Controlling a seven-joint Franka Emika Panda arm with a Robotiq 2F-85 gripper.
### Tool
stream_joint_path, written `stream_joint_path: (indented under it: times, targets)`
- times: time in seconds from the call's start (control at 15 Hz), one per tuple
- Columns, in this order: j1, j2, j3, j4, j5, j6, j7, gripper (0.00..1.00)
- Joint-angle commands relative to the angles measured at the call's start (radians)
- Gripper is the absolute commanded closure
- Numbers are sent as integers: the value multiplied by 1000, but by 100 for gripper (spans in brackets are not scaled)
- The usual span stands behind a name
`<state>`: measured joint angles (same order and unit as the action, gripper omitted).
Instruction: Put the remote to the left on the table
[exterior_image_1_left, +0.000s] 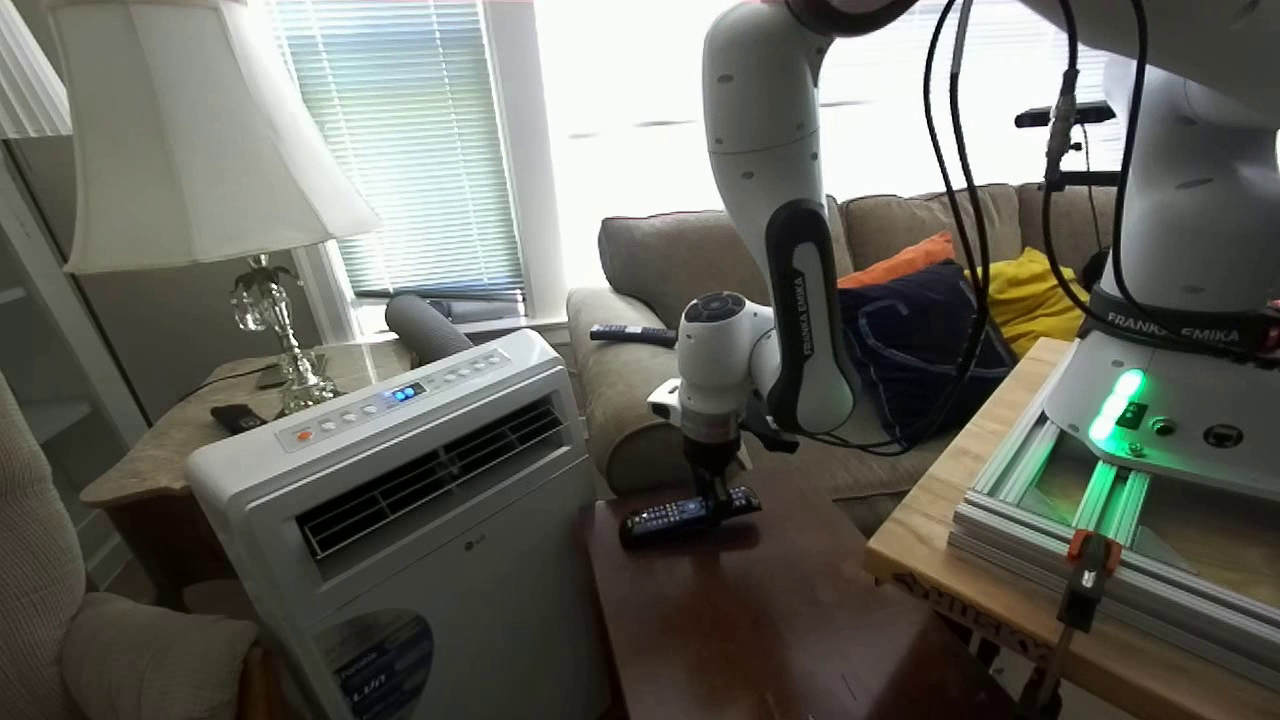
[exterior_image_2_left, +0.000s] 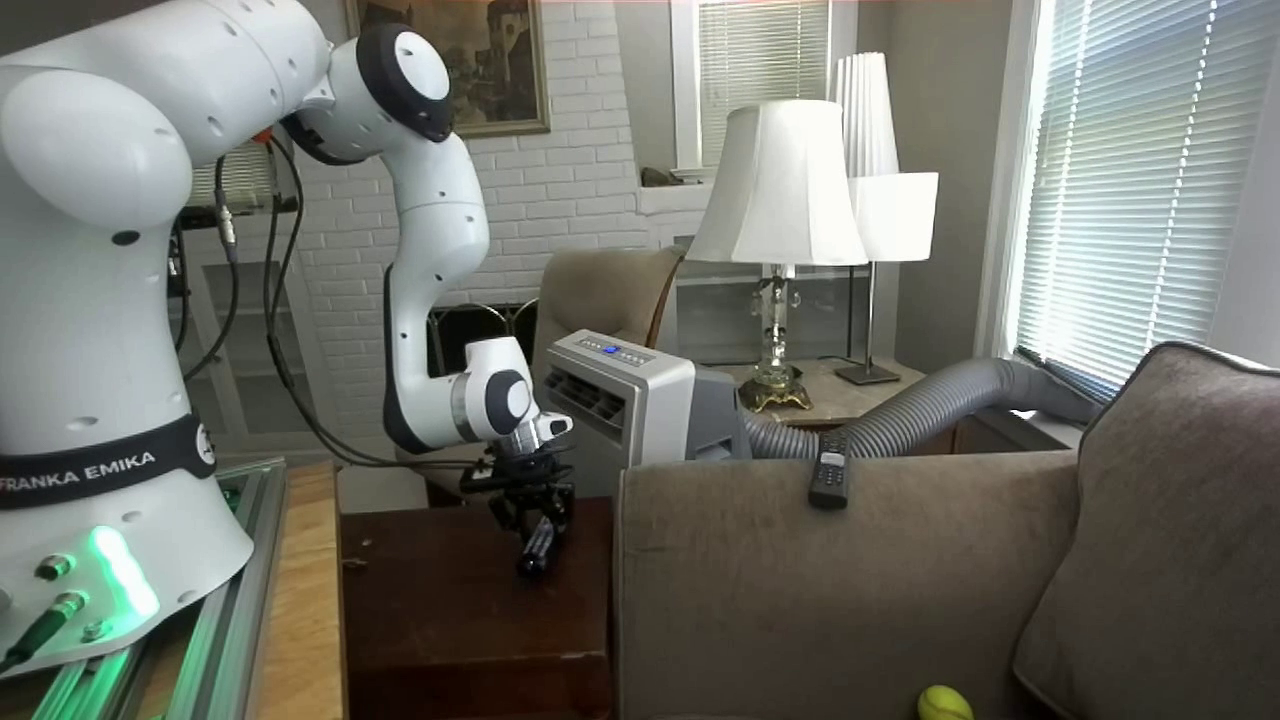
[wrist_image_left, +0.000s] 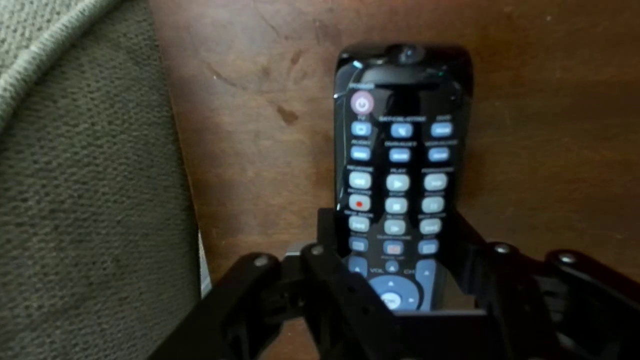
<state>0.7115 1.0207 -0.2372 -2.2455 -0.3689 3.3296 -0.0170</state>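
Note:
The remote (exterior_image_1_left: 662, 518) is a slim black bar with rows of light buttons. It is at the far end of the dark brown table (exterior_image_1_left: 740, 620), near the white air-conditioner, and also shows in an exterior view (exterior_image_2_left: 539, 543). My gripper (exterior_image_1_left: 714, 496) points down over it. In the wrist view the remote (wrist_image_left: 398, 165) lies lengthwise between the fingers, buttons up. The gripper (wrist_image_left: 392, 232) is shut on its long sides, about mid-length. The fingers hide its lower end. I cannot tell whether the remote touches the tabletop or is slightly above it.
The white air-conditioner (exterior_image_1_left: 450, 560) stands against the table's side. A sofa arm (exterior_image_2_left: 820, 580) borders the table, with another dark handset (exterior_image_2_left: 829, 470) on it. The robot's pale wooden bench (exterior_image_1_left: 920, 540) is on the opposite side. A lamp (exterior_image_1_left: 285, 330) stands on a small table behind.

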Motion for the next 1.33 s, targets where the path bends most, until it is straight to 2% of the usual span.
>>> stream_joint_path:
  times: [0.0,0.07,0.13,0.2,0.4,0.6,0.8,1.07,1.27]
  targets:
    - [-43,17,36,22,59,42,-106,72]
    - [-60,15,49,25,57,28,-124,68]
    - [-75,8,61,19,56,13,-137,22]
    - [-101,3,79,18,47,2,-153,19]
    - [-160,-54,119,-11,22,-88,-199,2]
    - [-225,-170,163,-60,0,-212,-245,0]
    - [-331,-352,258,-107,5,-436,-277,0]
    - [-427,-571,361,-126,96,-767,-242,0]
    - [-486,-734,383,-128,169,-934,-180,0]
